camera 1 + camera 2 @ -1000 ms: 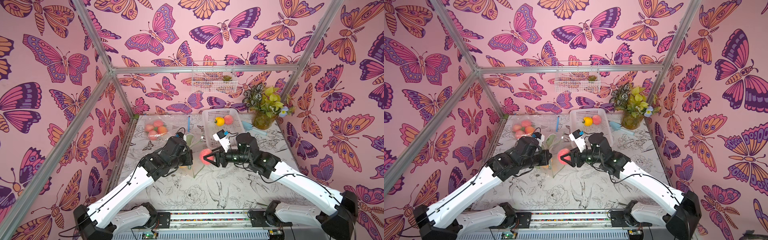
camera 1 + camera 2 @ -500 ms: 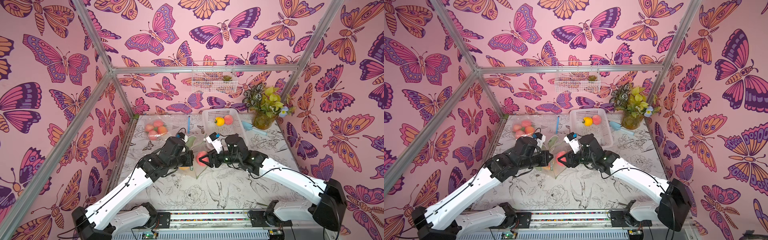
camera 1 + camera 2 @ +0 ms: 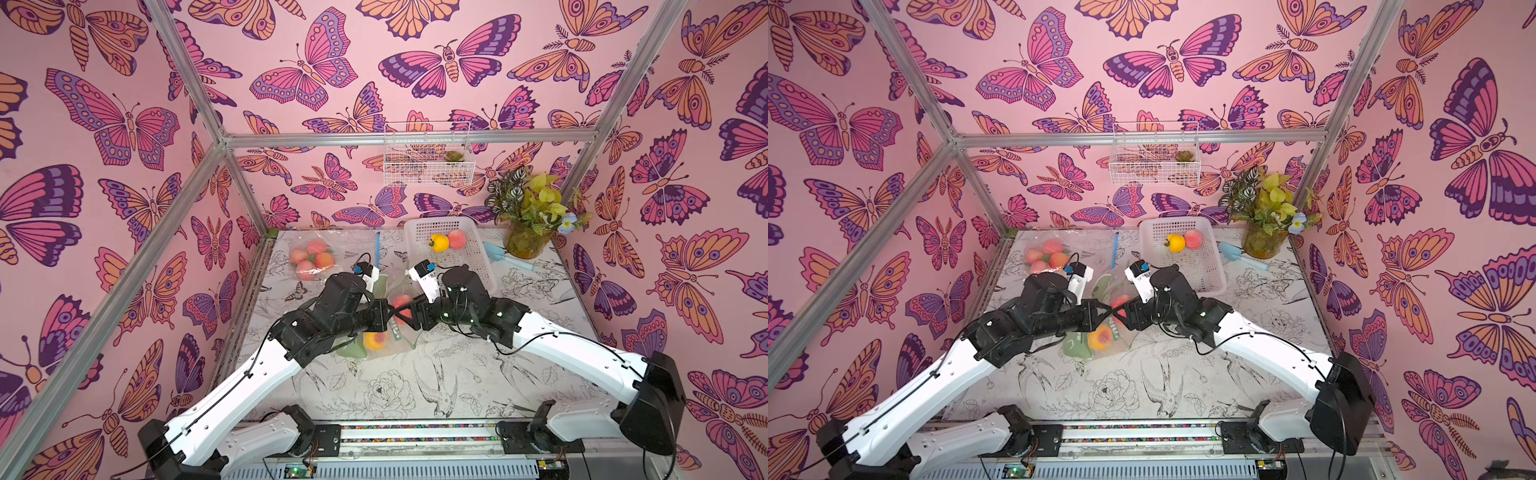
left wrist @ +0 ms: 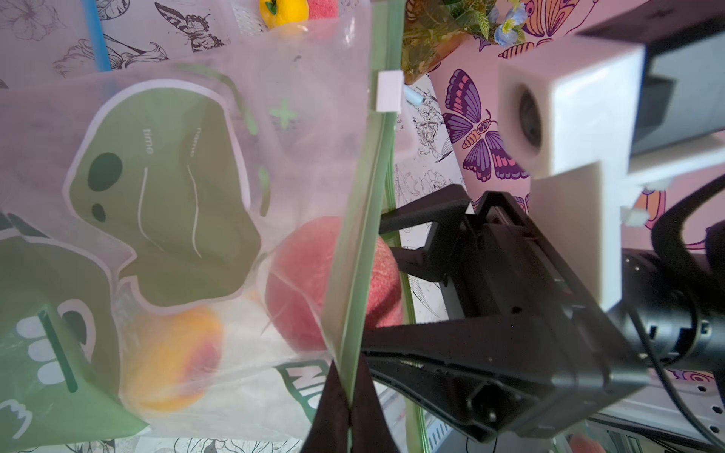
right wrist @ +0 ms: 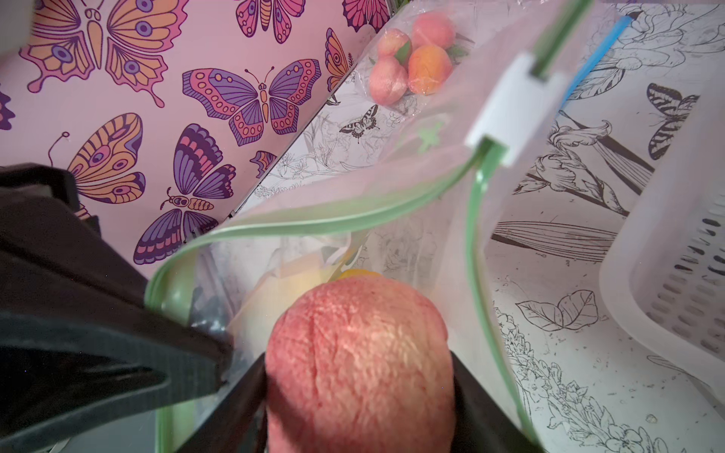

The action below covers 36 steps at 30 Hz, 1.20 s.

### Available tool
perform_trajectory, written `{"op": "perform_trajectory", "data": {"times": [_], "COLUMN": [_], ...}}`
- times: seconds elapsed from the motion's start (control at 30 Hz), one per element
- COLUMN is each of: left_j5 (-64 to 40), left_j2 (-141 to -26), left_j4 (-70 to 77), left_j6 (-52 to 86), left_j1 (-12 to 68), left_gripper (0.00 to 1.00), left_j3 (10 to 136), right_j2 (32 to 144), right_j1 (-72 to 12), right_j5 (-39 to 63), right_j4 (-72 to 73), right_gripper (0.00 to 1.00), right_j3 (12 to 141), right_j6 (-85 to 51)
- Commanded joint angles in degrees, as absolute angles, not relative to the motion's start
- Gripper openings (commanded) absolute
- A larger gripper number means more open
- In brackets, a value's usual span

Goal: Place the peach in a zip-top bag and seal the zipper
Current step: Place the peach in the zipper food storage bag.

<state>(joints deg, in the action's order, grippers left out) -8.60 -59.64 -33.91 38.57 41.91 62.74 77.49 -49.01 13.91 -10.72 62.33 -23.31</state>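
Having moved in from beside the frosted, green-printed zip-top bag (image 4: 157, 196), now halfway through its open mouth with the fuzzy pink-red peach (image 5: 359, 361) clasped in the right hand (image 4: 376, 283), left hand (image 4: 344, 386) pinched shut on the green zipper rim (image 5: 314, 225): bagging nearly done, sealing still ahead.

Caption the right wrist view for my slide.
Right gripper holds a peach in the mouth of a bag the left gripper pinches open.

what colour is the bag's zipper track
Pale green zipper track, white slider; best in the right wrist view.
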Motion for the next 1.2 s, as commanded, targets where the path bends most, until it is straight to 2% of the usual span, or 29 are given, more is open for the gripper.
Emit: {"op": "perform_trajectory", "data": {"times": [0.0,0.2,0.47,0.7,0.83,1.03,1.17], "left_j5": [-9.2,-8.9,-8.0,-6.3,-5.7,-5.4,-4.3], "left_j2": [-58.8,-58.5,-58.1,-56.7,-56.1,-55.2,-54.3], "left_j4": [-32.5,-32.5,-32.7,-33.4,-34.6,-35.3,-36.0], "left_j6": [37.7,37.7,37.5,37.3,36.8,36.7,36.8], "left_j1": [41.6,41.6,41.6,41.7,41.6,41.6,41.6], "left_gripper": [0.00,0.00,0.00,0.00,0.00,0.00,0.00], "left_j3": [61.5,61.3,61.0,60.7,61.2,61.4,61.3], "right_j2": [78.4,77.7,75.4,70.4,66.4,64.8,67.3], "right_j1": [-49.6,-49.8,-49.8,-49.7,-49.7,-49.4,-46.5], "right_j5": [13.1,13.6,13.1,7.2,-1.4,-24.4,-28.8], "right_j4": [-12.1,-11.1,-8.9,-6.9,-5.0,-9.4,-13.0], "right_gripper": [0.73,0.80,0.80,0.80,0.80,0.82,0.83], "right_j3": [64.4,64.1,62.5,59.7,56.5,53.7,54.2], "right_j6": [-22.1,-21.6,-21.3,-18.8,-18.1,-19.0,-19.1]}}
